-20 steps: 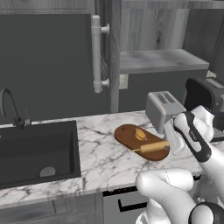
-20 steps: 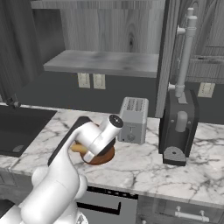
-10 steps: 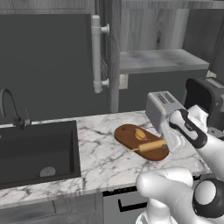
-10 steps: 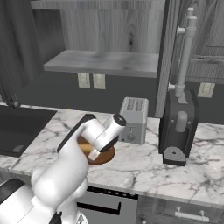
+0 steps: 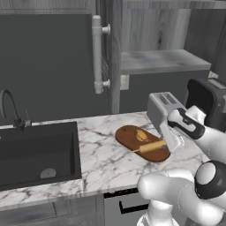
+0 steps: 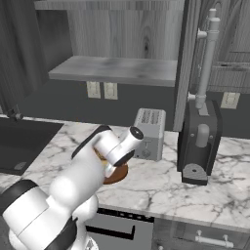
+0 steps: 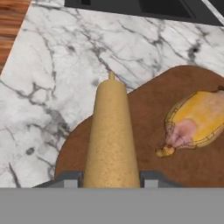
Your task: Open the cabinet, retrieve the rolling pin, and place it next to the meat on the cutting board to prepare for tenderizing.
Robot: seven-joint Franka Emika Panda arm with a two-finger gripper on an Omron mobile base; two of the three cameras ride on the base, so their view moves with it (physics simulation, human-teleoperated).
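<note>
The gripper (image 7: 111, 180) grips the pin (image 5: 151, 146) by one end, its fingers (image 7: 70, 179) on either side of it. The pin lies low over the near part of the board (image 5: 128, 136), just beside the meat (image 5: 141, 135), which sits on the board's far half. A toaster (image 5: 160, 107) stands right of the board on the marble counter (image 5: 106, 159). The cabinet (image 5: 115, 53) door hangs open above.
</note>
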